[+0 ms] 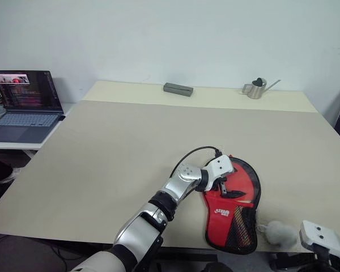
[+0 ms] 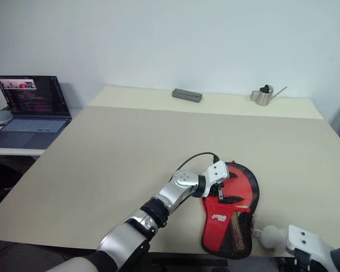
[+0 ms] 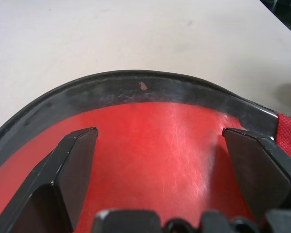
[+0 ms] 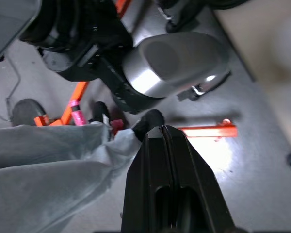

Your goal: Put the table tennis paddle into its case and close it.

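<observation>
On the beige table [image 1: 102, 153], the left pincer [image 3: 160, 145] gapes over the case [image 1: 233, 218]; the right pincer [image 4: 165, 141] is closed.

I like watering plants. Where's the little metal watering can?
The small silver metal watering can stands at the table's far right edge, right of the grey rectangular box.

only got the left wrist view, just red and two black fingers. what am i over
Observer: The left end effector hangs open over the red case, which lies near the table's front edge.
Operator: is the case zipped
Observer: Cannot tell; its round end lies under the fingers, its mesh pocket toward the robot.
Operator: where's the right arm
Observer: Off the table at the lower right. Its end effector is shut, holding nothing, over the floor.
Operator: anything beside the case
Observer: A fluffy white ball lies just right of the case's narrow end.
</observation>
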